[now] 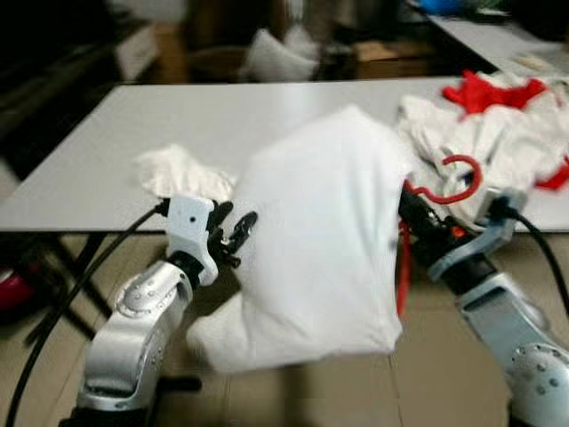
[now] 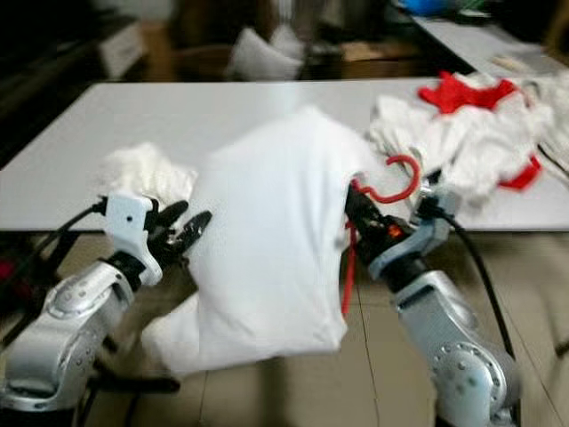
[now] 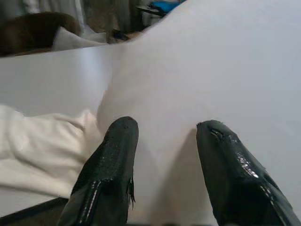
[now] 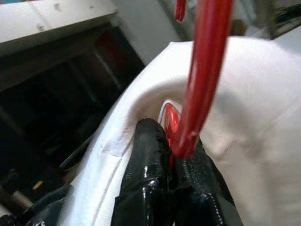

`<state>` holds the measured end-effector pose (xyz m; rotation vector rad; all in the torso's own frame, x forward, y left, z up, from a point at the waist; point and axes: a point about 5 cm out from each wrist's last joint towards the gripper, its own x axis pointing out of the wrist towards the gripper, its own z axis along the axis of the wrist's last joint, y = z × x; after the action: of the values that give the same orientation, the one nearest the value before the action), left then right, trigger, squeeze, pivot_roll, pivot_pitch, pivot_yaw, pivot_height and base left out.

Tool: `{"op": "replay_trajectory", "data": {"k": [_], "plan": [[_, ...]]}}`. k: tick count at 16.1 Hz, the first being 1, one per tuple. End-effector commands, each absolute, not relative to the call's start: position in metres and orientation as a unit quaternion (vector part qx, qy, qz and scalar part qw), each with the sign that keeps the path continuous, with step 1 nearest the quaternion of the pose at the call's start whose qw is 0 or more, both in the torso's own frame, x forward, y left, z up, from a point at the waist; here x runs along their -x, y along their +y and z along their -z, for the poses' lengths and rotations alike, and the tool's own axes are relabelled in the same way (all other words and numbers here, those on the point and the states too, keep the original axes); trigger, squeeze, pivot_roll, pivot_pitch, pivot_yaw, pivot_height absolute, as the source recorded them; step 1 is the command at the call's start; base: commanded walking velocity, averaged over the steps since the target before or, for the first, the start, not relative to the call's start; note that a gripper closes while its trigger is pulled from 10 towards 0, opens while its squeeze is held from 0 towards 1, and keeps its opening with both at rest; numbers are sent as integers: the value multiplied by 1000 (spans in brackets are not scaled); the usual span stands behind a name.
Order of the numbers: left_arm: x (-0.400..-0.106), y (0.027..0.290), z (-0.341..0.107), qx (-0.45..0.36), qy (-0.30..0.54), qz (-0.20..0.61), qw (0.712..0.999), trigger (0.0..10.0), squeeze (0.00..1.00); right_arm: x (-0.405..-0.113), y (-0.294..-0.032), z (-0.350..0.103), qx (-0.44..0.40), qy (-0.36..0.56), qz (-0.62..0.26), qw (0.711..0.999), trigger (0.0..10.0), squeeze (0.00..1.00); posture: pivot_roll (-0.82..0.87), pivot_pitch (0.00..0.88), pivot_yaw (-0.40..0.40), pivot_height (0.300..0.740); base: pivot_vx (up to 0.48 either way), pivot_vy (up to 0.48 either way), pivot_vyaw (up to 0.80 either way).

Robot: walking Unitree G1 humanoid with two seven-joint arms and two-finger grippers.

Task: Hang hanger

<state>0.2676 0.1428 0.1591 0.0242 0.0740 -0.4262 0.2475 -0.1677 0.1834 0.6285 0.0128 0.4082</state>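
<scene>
Right wrist view shows the right gripper (image 4: 171, 157) with jaws clamped on the red hanger (image 4: 204, 75), already inside the white shirt (image 1: 320, 240). Beside that shirt, the left gripper (image 3: 164, 155) has jaws apart. Hanging remains, I judge.

You can see a big white table (image 1: 222, 116). A small crumpled white cloth (image 1: 178, 172) lies near its front edge. On the far right sits a pile of white and red clothes (image 1: 498, 124). Behind the table, blurry boxes (image 1: 391, 58) stand in the dark.
</scene>
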Motion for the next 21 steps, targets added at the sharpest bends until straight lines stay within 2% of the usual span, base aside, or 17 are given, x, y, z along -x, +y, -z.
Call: {"op": "replay_trajectory", "data": {"k": [1, 4, 10, 21], "plan": [[-268, 148, -159, -19, 40, 203, 978, 10000, 0, -246, -164, -187, -314, -3, -216, 924, 10000, 0, -150, 0, 81, 740, 0, -480, 800], [-266, 150, -157, -21, 43, 202, 978, 10000, 0, -237, -164, -184, -322, 3, -244, 915, 10000, 0, -151, 0, 74, 740, 0, -480, 800], [-258, 158, -158, -53, 45, 197, 978, 10000, 0, -232, -155, -178, -277, 33, -296, 914, 10000, 0, -142, 0, 53, 740, 0, -476, 800], [-269, 164, -163, -84, 39, 187, 978, 10000, 0, -238, -144, -169, -256, 39, -292, 921, 10000, 0, -131, 0, 70, 740, 0, 0, 800]]}}
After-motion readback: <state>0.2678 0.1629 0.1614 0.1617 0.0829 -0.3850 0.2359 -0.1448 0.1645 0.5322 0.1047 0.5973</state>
